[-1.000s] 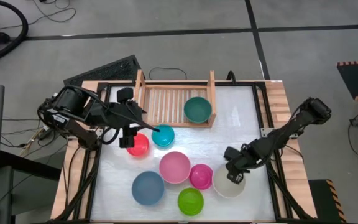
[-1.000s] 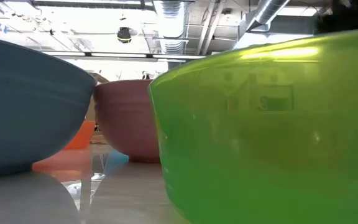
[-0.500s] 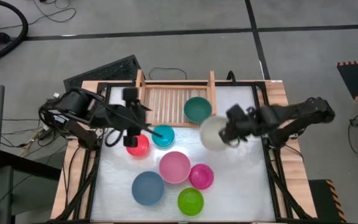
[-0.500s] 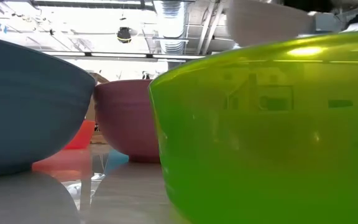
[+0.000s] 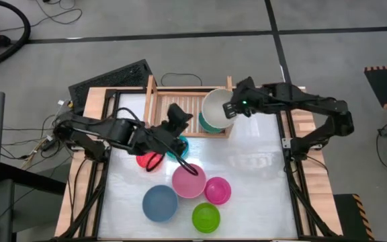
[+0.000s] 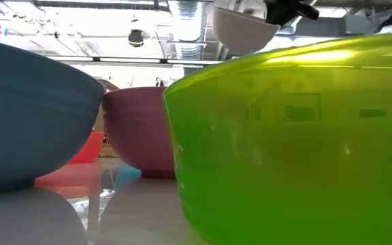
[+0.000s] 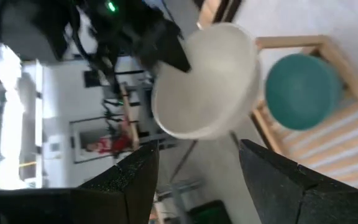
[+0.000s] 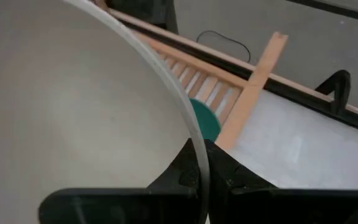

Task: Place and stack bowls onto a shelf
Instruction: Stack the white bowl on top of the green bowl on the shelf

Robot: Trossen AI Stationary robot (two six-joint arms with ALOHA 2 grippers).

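Observation:
My right gripper [image 5: 228, 109] is shut on the cream-white bowl [image 5: 213, 107], held in the air over the shelf's [image 5: 180, 107] right end. The dark green bowl [image 5: 210, 124] rests there on the slats, right under it. My left gripper [image 5: 175, 119] hovers open just near of the shelf, above the teal bowl [image 5: 179, 146] and the red-orange bowl [image 5: 148, 160], and faces the cream-white bowl [image 7: 204, 81]. The pink [image 5: 189, 181], magenta [image 5: 218, 190], blue [image 5: 160, 203] and lime green [image 5: 205, 217] bowls stand on the table. My right gripper holds the cream-white bowl by its rim [image 8: 194, 140], one finger [image 8: 179, 177] inside the bowl and one outside. It comes at the bowl from the table's right. The bowl is lifted clear and tilted, above the dark green bowl [image 8: 205, 123].
The shelf's left and middle slats [image 5: 173, 106] are bare, and its raised side wall [image 8: 253, 81] stands beside the held bowl. In the low view the lime green bowl [image 6: 291, 136] and the blue bowl [image 6: 26, 116] fill the foreground. White table top [image 5: 261, 168] lies open on the right.
My right gripper has lifted the cream-white bowl off the table's near right part and carried it up and toward the far edge and left, until it hangs tilted over the shelf's right end. My left gripper has moved toward the table's right, from beside the red-orange bowl.

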